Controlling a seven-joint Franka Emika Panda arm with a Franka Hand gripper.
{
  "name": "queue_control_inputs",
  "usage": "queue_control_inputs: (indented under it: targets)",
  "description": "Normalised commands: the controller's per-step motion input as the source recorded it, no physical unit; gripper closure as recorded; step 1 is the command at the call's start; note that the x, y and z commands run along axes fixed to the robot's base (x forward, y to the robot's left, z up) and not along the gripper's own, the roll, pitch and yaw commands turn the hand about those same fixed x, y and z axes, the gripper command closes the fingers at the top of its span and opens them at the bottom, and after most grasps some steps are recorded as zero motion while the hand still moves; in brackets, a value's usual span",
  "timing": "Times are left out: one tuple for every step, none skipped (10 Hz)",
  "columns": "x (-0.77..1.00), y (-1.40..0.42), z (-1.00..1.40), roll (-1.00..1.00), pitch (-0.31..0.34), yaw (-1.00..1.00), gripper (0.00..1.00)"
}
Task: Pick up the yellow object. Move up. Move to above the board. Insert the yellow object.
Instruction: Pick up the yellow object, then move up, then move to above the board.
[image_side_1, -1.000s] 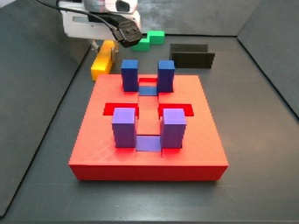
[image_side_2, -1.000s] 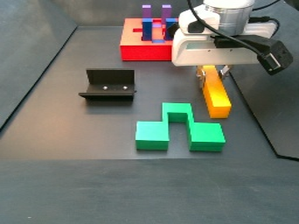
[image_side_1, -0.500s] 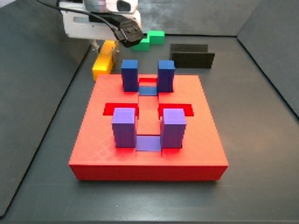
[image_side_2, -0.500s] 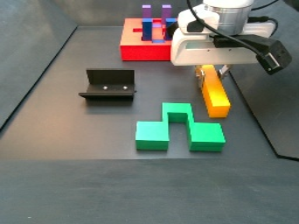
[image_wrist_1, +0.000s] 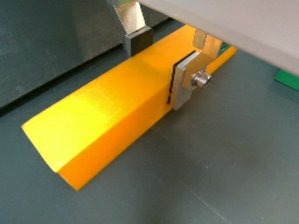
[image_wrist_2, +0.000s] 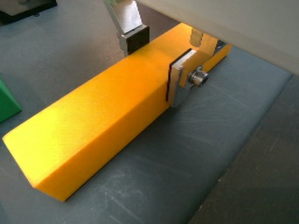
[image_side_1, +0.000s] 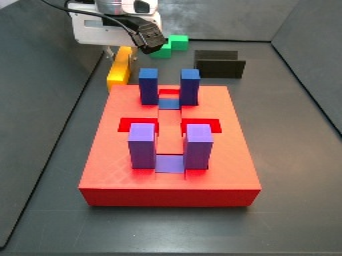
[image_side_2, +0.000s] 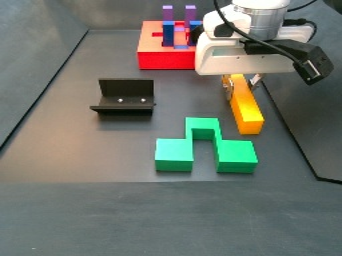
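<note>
On the tabletop (image_side_2: 80, 160), beside the board (image_side_1: 171, 170), the bar (image_wrist_2: 111, 109) lies flat. The hand (image_wrist_2: 160, 59) straddles it crosswise near its middle, plates (image_wrist_2: 184, 77) against both long sides, apparently clamped on the bar. Its long axis runs level, square to the jaws; lift not yet evident.

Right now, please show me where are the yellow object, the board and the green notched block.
yellow object (image_wrist_2: 100, 122): a wrist view, on its broad top face.
board (image_side_1: 167, 178): a side view, on the bare red top near its front edge.
green notched block (image_side_2: 174, 152): a side view, on its top face.
</note>
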Motion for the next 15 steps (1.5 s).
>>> queue_control_inputs:
  targets:
    - [0.0, 0.0, 0.0, 0.0, 0.0, 0.0, 1.0]
    - [0.0, 0.0, 0.0, 0.0, 0.0, 0.0, 1.0]
    - [0.0, 0.0, 0.0, 0.0, 0.0, 0.0, 1.0]
    - [0.0, 0.0, 0.83, 0.0, 0.0, 0.0, 1.0]
    - [-0.02, 0.06, 0.82, 0.0, 0.008, 0.03, 1.0]
    - [-0.06, 0.05, 0.68, 0.0, 0.04, 0.03, 1.0]
    - [-0.02, 0.02, 0.31, -0.02, 0.014, 0.01, 1.0]
    - [0.0, 0.0, 1.4, 0.0, 0.0, 0.0, 1.0]
    - [0.0, 0.0, 1.4, 0.0, 0.016, 0.0, 1.0]
    - [-0.03, -0.01, 1.4, -0.03, 0.026, 0.0, 1.0]
    - [-0.02, -0.01, 1.4, -0.05, 0.003, 0.0, 1.0]
    - [0.02, 0.0, 1.4, -0.07, 0.039, 0.0, 1.0]
    - [0.02, 0.0, 1.4, -0.07, 0.059, -0.01, 1.0]
    - [0.01, -0.01, 1.4, -0.07, 0.059, -0.01, 1.0]
    - [0.01, 0.0, 0.81, -0.07, 0.046, -0.01, 1.0]
